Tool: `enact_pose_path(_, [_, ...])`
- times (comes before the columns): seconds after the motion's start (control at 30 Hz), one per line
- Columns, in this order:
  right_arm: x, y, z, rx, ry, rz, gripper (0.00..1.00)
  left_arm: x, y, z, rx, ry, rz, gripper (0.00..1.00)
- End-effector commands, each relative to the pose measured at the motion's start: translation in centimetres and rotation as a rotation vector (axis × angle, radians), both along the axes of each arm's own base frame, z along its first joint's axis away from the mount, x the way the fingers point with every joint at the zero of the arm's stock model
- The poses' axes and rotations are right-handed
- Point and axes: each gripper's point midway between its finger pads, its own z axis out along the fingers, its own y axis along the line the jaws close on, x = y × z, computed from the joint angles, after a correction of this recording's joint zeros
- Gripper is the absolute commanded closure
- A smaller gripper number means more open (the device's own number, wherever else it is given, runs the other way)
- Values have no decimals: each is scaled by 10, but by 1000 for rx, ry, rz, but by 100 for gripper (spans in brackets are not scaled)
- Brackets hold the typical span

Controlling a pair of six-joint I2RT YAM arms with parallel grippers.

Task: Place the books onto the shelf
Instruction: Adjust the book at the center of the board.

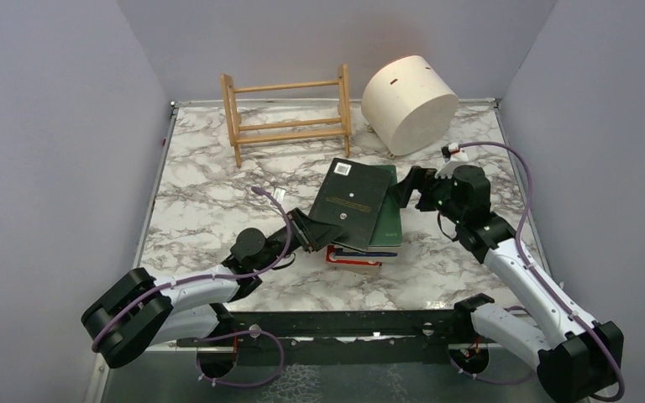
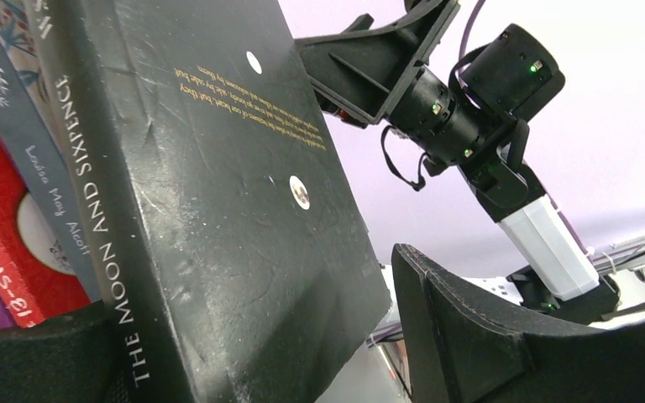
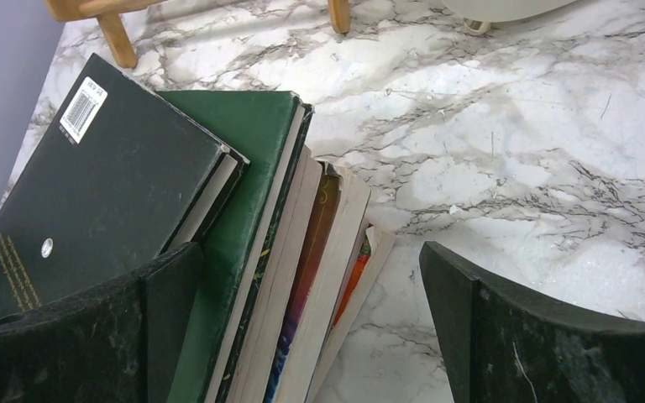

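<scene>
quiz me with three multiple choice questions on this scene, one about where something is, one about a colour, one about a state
1. Where does the shelf stand?
A. at the rear left of the table
B. between the arm bases
C. at the near right corner

2. What colour is the cover of the top book?
A. red
B. black
C. orange

3. How is the right claw?
A. shut on a red book
B. shut, holding nothing
C. open

Answers:
1 A, it stands at the far left, near the back wall.
2 B, the uppermost cover is black with a barcode label.
3 C, its fingers stand wide apart at the edge of the stack of books.
</scene>
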Motion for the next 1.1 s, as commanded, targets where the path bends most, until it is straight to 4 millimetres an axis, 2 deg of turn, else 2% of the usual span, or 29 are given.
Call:
enact_pose_path(0.0, [6, 6, 18, 17, -45, 19, 0, -9, -12, 21, -27, -63, -59, 34])
enact_pose_path(0.3, [8, 4, 22, 17, -59, 2, 0, -16, -20, 19, -11, -59, -79, 34])
enact_pose_path(0.57, [7, 1, 23, 17, -59, -11, 0, -13, -9, 1, 51, -50, -26, 34])
enact_pose_path(0.83, [8, 1, 21, 11, -56, -12, 0, -8, 2, 6, 94, -81, 39, 32])
enact_pose_path(1.07, [7, 1, 22, 9, -57, -11, 0, -6, 4, 4, 124, -83, 47, 28])
